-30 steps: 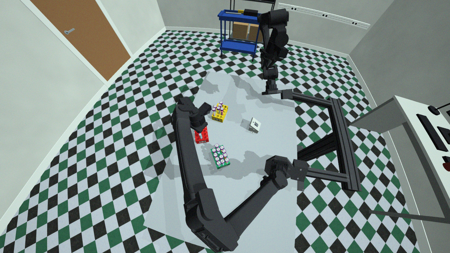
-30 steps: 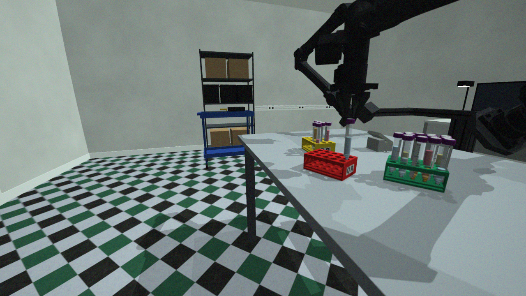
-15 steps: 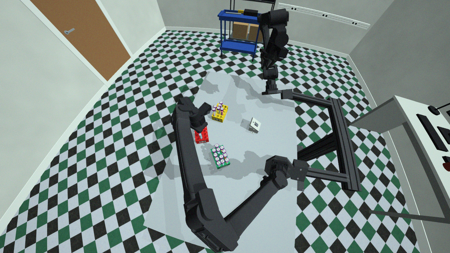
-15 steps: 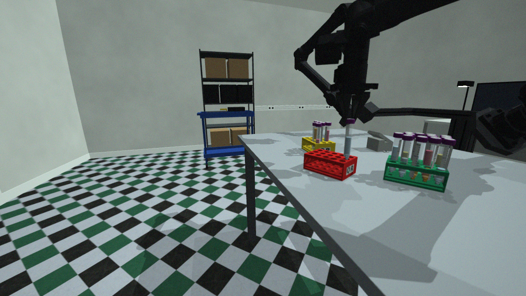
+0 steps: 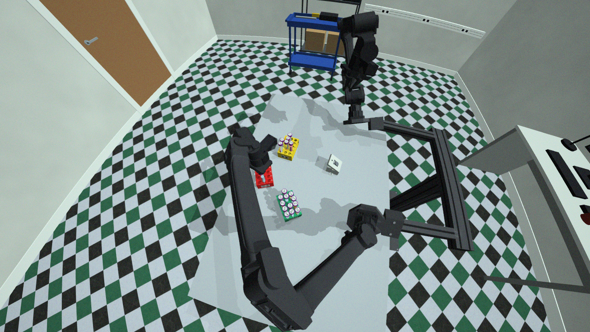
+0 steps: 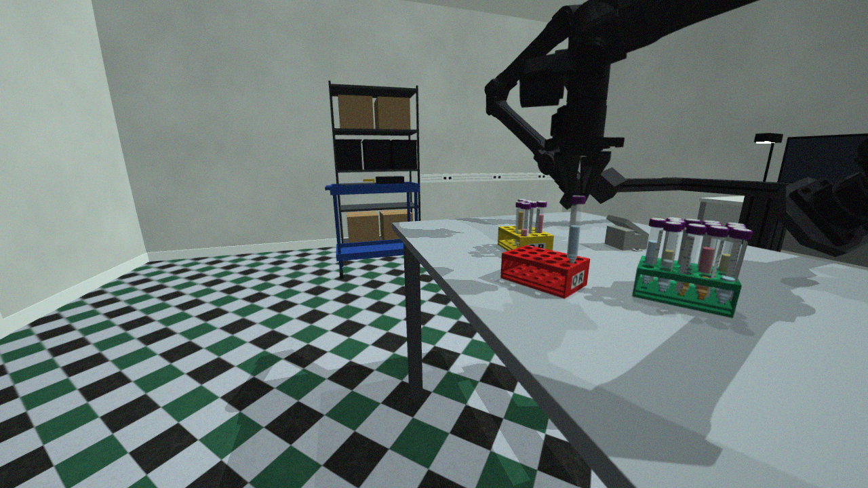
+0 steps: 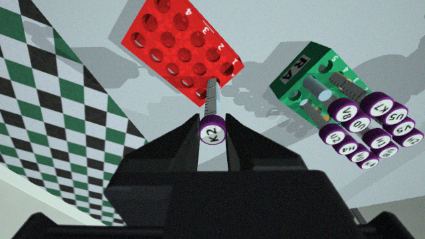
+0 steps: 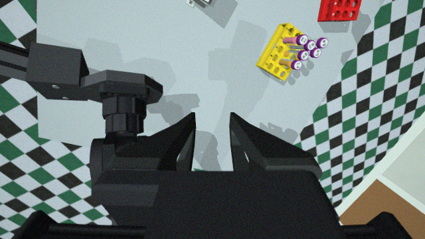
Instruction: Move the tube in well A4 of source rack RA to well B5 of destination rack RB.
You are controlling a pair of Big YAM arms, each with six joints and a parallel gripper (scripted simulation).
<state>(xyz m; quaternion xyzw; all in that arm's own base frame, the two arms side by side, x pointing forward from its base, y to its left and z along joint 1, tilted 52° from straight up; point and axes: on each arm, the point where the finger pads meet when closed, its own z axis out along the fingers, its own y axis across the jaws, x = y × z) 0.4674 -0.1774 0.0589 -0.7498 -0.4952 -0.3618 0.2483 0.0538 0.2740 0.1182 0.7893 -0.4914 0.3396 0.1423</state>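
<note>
My left gripper (image 7: 212, 119) (image 6: 576, 191) (image 5: 260, 171) is shut on the purple cap of a tube marked K2 (image 7: 212, 133) (image 6: 572, 233). It holds the tube upright over a red rack (image 7: 159, 30) (image 6: 540, 272) (image 5: 268, 176), with the tube's lower end in a well near the corner marked 1. The green rack RA (image 7: 309, 54) (image 6: 679, 297) (image 5: 293, 217) stands beside it with several capped tubes. The yellow rack RB (image 5: 285, 154) (image 6: 515, 238) (image 8: 270, 64) holds several tubes farther on. My right gripper (image 8: 212, 119) is open and empty, raised high above the table's far end.
A small grey box with the DONE button (image 5: 335, 163) (image 6: 624, 233) sits on the table right of the racks. The red rack lies near the table's edge, between the green and yellow racks. A blue cart (image 5: 313, 45) stands on the floor beyond the table.
</note>
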